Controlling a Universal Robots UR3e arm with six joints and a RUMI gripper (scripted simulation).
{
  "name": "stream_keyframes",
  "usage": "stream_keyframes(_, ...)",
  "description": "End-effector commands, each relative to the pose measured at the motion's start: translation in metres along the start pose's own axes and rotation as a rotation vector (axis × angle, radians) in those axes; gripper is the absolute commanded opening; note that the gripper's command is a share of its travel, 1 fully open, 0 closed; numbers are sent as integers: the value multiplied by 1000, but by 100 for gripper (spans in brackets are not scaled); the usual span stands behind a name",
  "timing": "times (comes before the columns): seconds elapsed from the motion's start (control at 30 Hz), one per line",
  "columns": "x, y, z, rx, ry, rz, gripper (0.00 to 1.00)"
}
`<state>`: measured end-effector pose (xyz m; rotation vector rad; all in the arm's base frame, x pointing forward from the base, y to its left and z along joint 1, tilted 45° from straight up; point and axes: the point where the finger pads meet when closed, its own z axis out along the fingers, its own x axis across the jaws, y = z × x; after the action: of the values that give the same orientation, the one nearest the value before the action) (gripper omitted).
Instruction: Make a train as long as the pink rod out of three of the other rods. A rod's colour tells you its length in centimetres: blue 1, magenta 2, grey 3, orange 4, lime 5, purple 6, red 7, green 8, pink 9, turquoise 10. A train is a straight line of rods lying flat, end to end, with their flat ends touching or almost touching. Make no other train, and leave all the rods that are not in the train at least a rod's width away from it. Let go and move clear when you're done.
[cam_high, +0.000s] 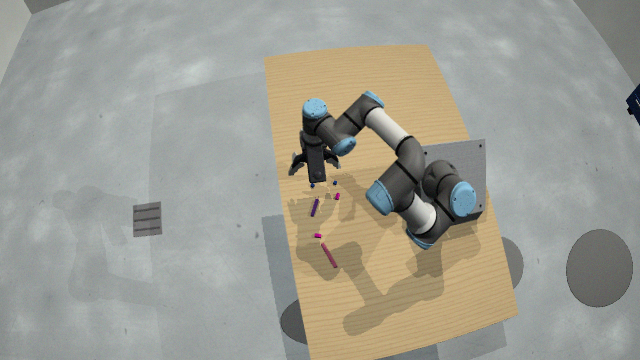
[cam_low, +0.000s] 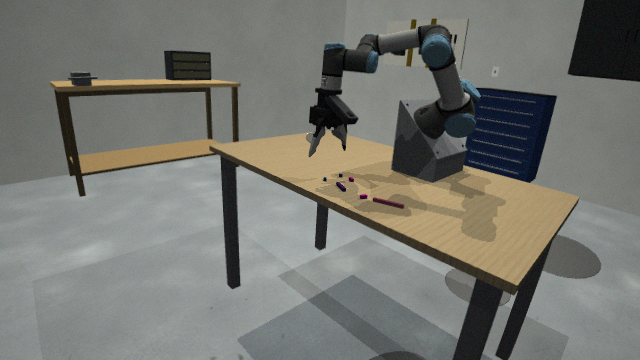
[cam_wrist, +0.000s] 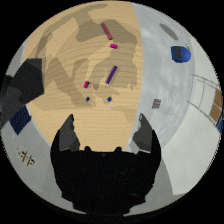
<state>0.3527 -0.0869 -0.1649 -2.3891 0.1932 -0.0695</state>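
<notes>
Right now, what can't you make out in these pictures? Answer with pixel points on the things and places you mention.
- Gripper (cam_high: 314, 172) (cam_low: 330, 150) (cam_wrist: 106, 114) fingertips, top view: partly covered by the gripper's own dark body.
- Blue rods (cam_high: 312, 185) (cam_high: 335, 183) (cam_low: 324, 179) (cam_low: 341, 175) (cam_wrist: 87, 99) (cam_wrist: 109, 99), all views: too small to see whether their ends are flat.
- Blue drawer cabinet (cam_high: 635, 104) (cam_low: 515, 132), top view: mostly cut off by the right edge.
- Far table legs, top view: hidden under the tabletop (cam_high: 350, 75) (cam_low: 500, 215) (cam_wrist: 55, 115).
</notes>
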Motion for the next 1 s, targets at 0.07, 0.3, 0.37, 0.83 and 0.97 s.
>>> stream_keyframes(0.07,9,-14,-2,7,6,-168,100)
stream_keyframes(0.3,18,-30,-3,6,7,-326,100)
stream_keyframes(0.37,20,-34,-3,6,8,-363,100)
stream_keyframes(0.83,32,-60,-4,6,10,-614,100)
stream_keyframes(0.97,36,-68,-4,6,11,-687,100)
